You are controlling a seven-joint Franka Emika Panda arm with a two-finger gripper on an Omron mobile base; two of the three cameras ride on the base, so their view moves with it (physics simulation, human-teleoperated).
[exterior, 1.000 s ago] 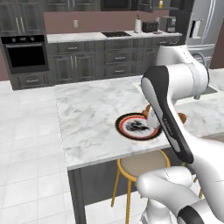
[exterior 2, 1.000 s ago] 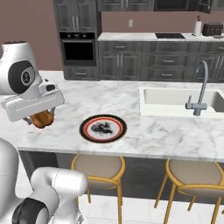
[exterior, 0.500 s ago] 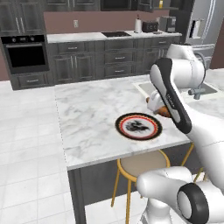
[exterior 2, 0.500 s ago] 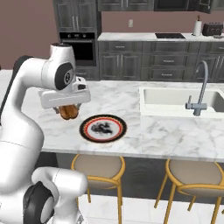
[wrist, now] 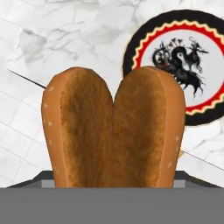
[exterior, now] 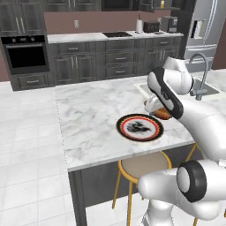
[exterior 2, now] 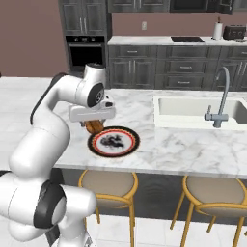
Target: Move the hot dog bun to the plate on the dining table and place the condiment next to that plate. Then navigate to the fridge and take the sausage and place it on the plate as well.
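- Wall oven (exterior: 24, 55): built into the dark cabinet run at the far left of the left base view, behind the island.
- Marble island counter (exterior: 92, 119): pale veined top. It carries the plate and, at its far right, a sink (exterior 2: 202, 108) with a curved faucet (exterior 2: 219, 99).
- Plate (exterior: 140, 127): round, with a black rim, a red and yellow scalloped band and a dark figure on a white centre. It lies flat near the front edge of the counter, with nothing on it.
- Hot dog bun (wrist: 113, 131): split open, with two browned halves joined at the base. In the hand view it stands between the jaws, and the plate (wrist: 181, 65) lies beyond it to the upper right.
- Gripper (exterior 2: 94, 125): grasping the hot dog bun with jaws set wide. It hangs above the counter just beside the plate rim, not over the centre. The fingertips are hidden by the bun.
- Bun position, left base view: the hot dog bun (exterior: 160, 113) shows just beyond the far right rim of the plate, under the white wrist.
- Stools (exterior 2: 108, 183): two round seats on yellow legs, tucked under the counter's front edge.
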